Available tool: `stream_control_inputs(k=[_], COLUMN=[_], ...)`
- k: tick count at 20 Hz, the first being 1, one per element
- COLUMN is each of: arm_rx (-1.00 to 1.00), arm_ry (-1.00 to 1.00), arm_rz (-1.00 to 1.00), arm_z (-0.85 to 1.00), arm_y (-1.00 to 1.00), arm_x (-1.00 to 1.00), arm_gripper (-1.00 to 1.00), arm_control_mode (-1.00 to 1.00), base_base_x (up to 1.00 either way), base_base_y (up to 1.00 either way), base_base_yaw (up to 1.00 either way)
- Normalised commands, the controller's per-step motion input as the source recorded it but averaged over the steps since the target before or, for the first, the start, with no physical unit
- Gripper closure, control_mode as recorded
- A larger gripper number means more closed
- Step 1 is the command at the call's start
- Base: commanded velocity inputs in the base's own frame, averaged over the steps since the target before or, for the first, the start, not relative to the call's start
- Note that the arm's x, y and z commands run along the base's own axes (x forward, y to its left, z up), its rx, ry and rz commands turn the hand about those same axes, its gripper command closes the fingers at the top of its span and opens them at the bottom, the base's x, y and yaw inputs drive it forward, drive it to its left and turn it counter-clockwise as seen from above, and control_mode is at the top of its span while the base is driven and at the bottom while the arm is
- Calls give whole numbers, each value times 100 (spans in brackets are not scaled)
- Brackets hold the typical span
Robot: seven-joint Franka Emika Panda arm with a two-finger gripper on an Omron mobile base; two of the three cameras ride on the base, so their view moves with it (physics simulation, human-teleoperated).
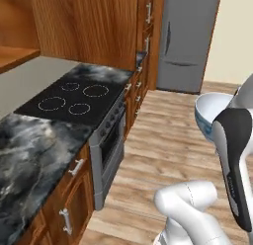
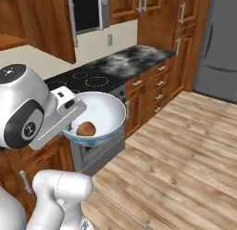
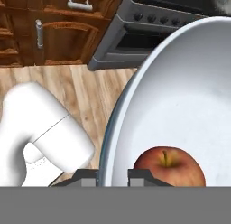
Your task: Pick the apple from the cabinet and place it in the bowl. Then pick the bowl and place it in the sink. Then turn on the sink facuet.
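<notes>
1. Carrying the bowl (image 2: 104,114) off the counter: it hangs in the air above the wood floor (image 2: 185,150), in front of the stove (image 1: 81,98), held at its rim by the gripper (image 3: 112,177).
2. Apple (image 2: 86,129) sits inside the bowl, low against the wall nearest the hand. First stage of the task reads as done.
3. Second stage is underway: bowl is picked up but not yet set down. No sink or faucet is in sight from here, so the placing and the tap remain.
4. Jaws are clamped on the bowl's rim. In the hand view one dark fingertip stands outside the wall and the other inside, with the pale edge running up between them.
5. Apple lies just beside the inner fingertip, stem up, apparently not touching it; hard to be sure at that edge.
6. Bowl appears tilted toward the hand in the right base view, so the apple has rolled to the low side. Judgement: a jolt could tip it out.
</notes>
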Motion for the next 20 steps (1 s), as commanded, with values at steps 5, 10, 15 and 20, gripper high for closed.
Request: stream_control_inputs(k=[5, 10, 15, 20], arm_rx=[0, 0, 0, 0], arm_ry=[0, 0, 0, 0], arm_rz=[0, 0, 0, 0], arm_z=[0, 0, 0, 0], arm_y=[0, 0, 0, 0], arm_x=[0, 0, 0, 0], arm_gripper=[100, 100, 100, 100], arm_control_mode=[100, 100, 100, 100], base_base_x=[3, 30, 46, 58], base_base_y=[-42, -31, -27, -25], base_base_yaw=[-79, -70, -62, -59])
